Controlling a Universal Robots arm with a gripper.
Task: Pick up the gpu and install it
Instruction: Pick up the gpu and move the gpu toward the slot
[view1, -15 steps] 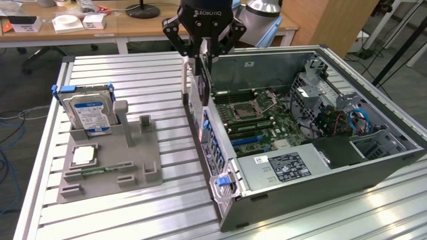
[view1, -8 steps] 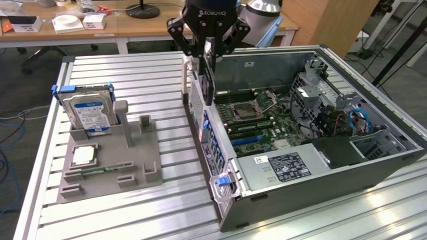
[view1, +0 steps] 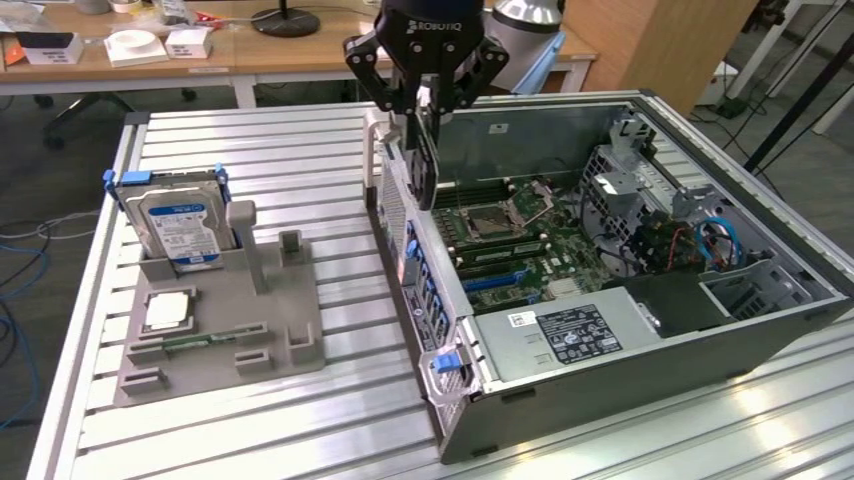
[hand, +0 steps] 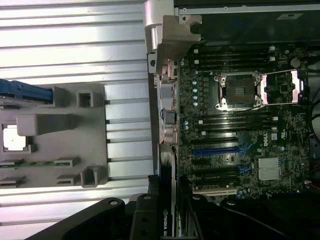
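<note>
Claw (view1: 424, 98) clamped on gpu (view1: 424, 165), card upright, over open pc case (view1: 601, 385)

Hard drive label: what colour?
Blue with white, on the label of the hard drive; clearest in the exterior view.

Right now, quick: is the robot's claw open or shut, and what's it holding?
Gripper: shut on the thin, flat, dark gpu card, held on edge above the open grey computer case.
</note>
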